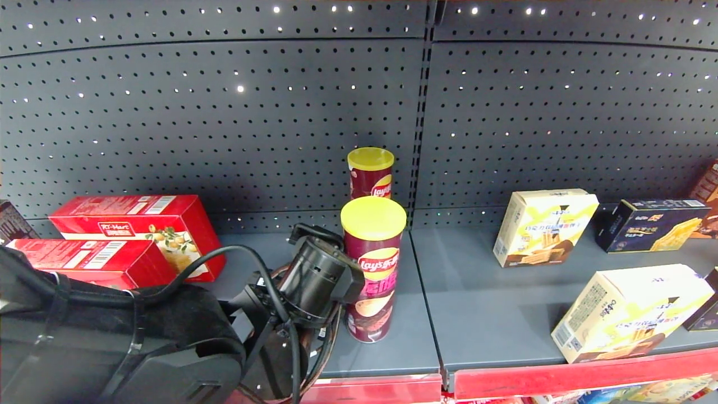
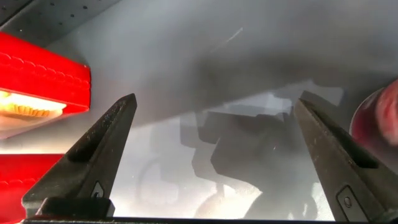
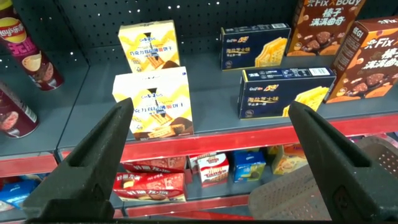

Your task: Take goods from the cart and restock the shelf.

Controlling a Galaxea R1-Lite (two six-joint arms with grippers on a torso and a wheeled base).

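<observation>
— Dark pegboard [image 1: 224,112] is seen behind the grey shelf [image 1: 477,303]. Where is the item to be stocked?

— The front can [image 1: 373,269], maroon with a yellow lid, is found upright on the shelf, directly before the rear can [image 1: 370,171] of the same kind, with a gap between them. It is judged to be set down already.

— How is it held?

— It is not held. The left claw [image 2: 216,99] is spread wide with only bare shelf between its fingers, and the can's side is caught just beside one finger. The right claw [image 3: 211,104] is likewise spread, with nothing gripped. It is placed well back from the shelf, facing the yellow boxes [image 3: 152,102].

— What else is set nearby?

— Red boxes [image 1: 140,224] are set to the left and the yellow boxes to the right, both well apart from the cans.

— What could go wrong?

— The can is tall and narrow, so it could be tipped easily. If the left arm is drawn back at a slant, the can could be clipped by the near finger or by the cables [image 1: 291,336] looped beside its base. Whether these are touching it cannot be told. The can could then be knocked into the rear can or rolled off the front edge.
</observation>
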